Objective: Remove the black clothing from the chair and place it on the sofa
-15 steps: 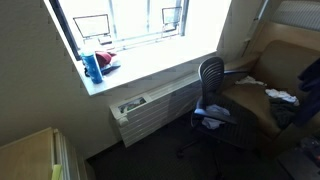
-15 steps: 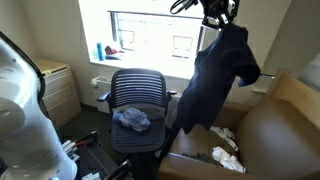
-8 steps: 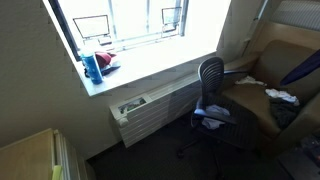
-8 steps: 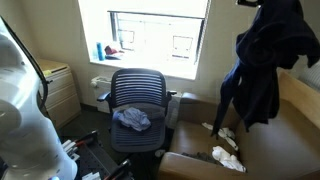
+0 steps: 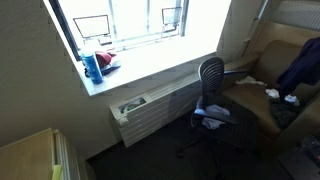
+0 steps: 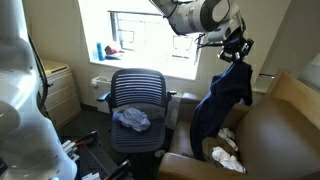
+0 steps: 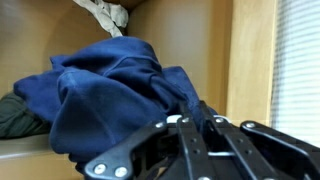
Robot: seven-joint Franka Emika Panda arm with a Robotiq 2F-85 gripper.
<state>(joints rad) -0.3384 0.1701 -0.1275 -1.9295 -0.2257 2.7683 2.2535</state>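
The black clothing, a dark navy garment, hangs from my gripper above the brown sofa; its lower end reaches down to the seat near the sofa's arm. In the wrist view the gripper is shut on a bunched fold of the clothing. In an exterior view the clothing hangs over the sofa at the right edge. The black office chair stands apart, left of the sofa, and also shows by the radiator.
A crumpled blue-grey cloth lies on the chair seat. White cloths lie on the sofa seat, and a dark green item lies beside the clothing. A window sill holds a bottle. A cabinet stands left of the chair.
The clothing swung from near the chair to high over the sofa, and now hangs lower over the sofa seat. The arm has come down into view.
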